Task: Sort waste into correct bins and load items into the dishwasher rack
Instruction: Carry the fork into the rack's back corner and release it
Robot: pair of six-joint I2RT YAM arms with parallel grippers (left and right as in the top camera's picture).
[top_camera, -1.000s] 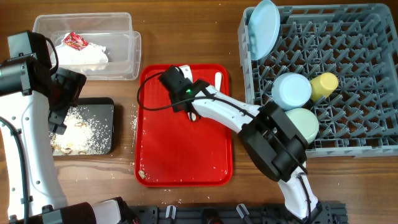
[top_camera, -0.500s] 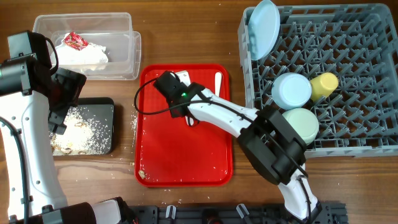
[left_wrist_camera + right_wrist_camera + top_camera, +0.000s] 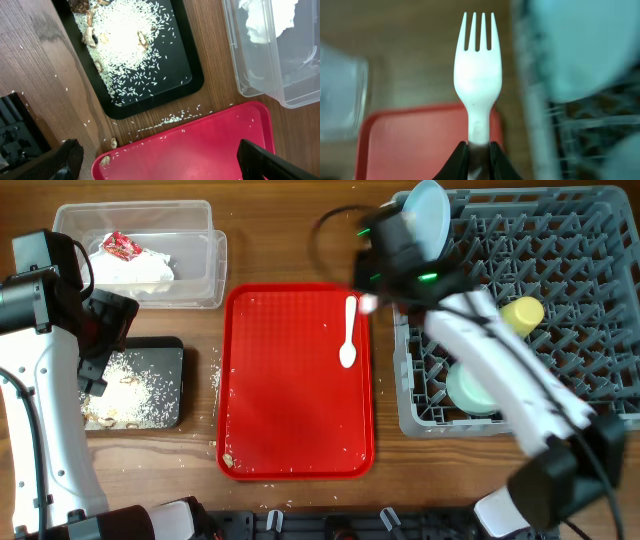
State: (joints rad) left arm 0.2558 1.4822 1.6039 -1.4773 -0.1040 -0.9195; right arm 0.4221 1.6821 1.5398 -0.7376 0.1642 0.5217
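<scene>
My right gripper [image 3: 479,148] is pinched tight on the handle of the white fork [image 3: 477,85], with the tines pointing straight out ahead of the fingers. I hang at the left edge of the dishwasher rack [image 3: 600,418], just beside the blue plate [image 3: 425,225] that stands upright in its corner. The step in hand, as I judge it, is to lay the fork in the rack, and the care lies in where. The grid floor looks open enough for a slim handle to slip through or snag on a peg. So I want to bring the fork low and level over a free stretch, away from the plate, the green bowl [image 3: 470,390] and the yellow cup [image 3: 522,315], and part the fingers only once it rests across the bars. My grip sits well forward on the handle, so a quick swing could twist it; slow is better. The spoon [image 3: 347,345] lies on the red tray [image 3: 290,430], likely next in line. My left gripper [image 3: 160,162] is spread wide and empty above the black tray, beside the red tray.
</scene>
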